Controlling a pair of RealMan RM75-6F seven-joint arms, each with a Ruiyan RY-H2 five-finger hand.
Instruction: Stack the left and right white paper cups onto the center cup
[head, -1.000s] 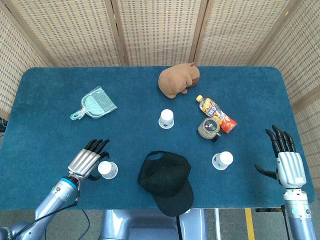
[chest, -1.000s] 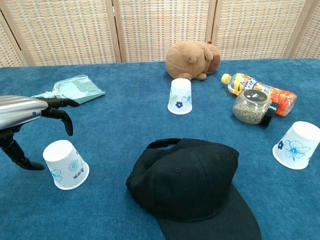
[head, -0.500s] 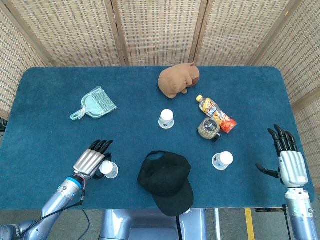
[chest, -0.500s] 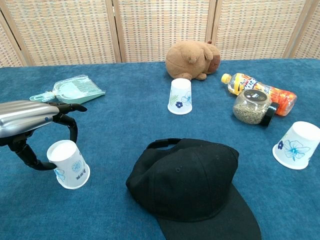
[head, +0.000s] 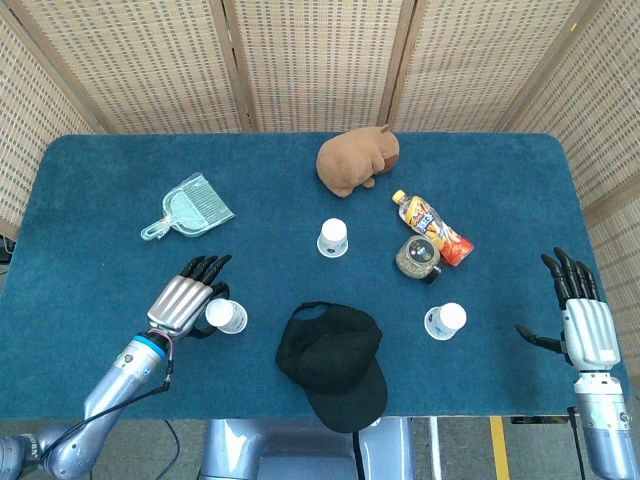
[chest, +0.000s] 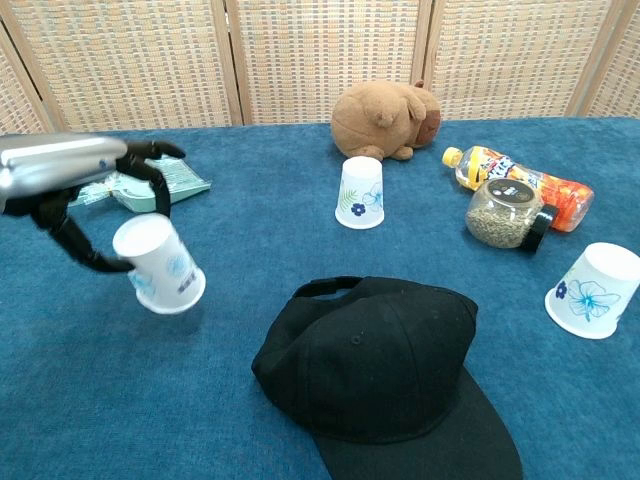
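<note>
Your blue tabletop (head: 90, 200) spreads wide before a woven screen, with a black cap (head: 332, 362) lying at its near middle, brim toward you. A brown plush toy (head: 357, 160) sits at the far side, a light green dustpan (head: 190, 208) lies to the left, and an orange drink bottle (head: 432, 227) rests on its side with a small round jar (head: 417, 256) touching it.

Your left hand (head: 183, 303) grips the left paper cup (chest: 159, 265), thumb on one side of the wall and fingers over the other. The cup is upside down and tilted: its closed base points up and toward the hand, its open mouth down and to the right, so its long axis leans. In the chest view it hangs clear of the cloth, left of the cap and well apart from the center cup (head: 333, 238).

The center cup stands upside down, upright, just in front of the plush toy. The right paper cup (head: 445, 321) also sits mouth-down, to the right of the cap, slightly tilted in the chest view.

Your right hand (head: 585, 325) hovers at the tabletop's right edge, fingers straight and spread, thumb out, holding nothing, near the right cup but not touching it.
</note>
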